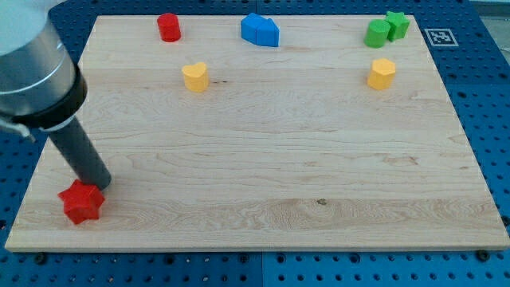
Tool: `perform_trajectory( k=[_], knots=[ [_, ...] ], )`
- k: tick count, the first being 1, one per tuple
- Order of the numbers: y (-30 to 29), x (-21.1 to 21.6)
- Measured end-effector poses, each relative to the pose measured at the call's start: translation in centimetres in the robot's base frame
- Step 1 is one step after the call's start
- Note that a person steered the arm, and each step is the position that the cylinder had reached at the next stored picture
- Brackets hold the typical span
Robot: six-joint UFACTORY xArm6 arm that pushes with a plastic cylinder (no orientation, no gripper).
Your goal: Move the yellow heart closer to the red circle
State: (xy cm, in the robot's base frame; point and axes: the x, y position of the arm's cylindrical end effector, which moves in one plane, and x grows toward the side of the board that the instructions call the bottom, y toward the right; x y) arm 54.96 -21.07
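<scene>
The yellow heart [194, 76] lies on the wooden board near the view's upper left. The red circle [168, 27] stands above it and slightly left, close to the board's top edge, a short gap apart. My tip [99, 184] is at the view's lower left, far below both, touching or almost touching the top of a red star block [82, 202].
Two blue blocks [260, 30] sit together at top centre. Two green blocks [386, 29] sit at top right, with a yellow hexagon-like block [382, 73] below them. The board [263, 159] rests on a blue pegboard; a marker tag [438, 36] lies off its top right corner.
</scene>
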Motion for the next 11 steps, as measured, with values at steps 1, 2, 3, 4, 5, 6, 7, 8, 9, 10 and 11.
perform_trajectory(
  k=[1, 2, 3, 4, 5, 6, 7, 8, 9, 10, 11],
  knots=[
    [1.4, 0.2],
    [7.6, -2.2],
    [12.2, -7.2],
    [14.2, -14.0],
    [14.3, -15.1],
    [14.1, -15.6],
    [13.7, -17.4],
    [12.7, -19.4],
    [11.3, -21.6],
    [10.3, -21.9],
    [10.3, -19.0]
  ],
)
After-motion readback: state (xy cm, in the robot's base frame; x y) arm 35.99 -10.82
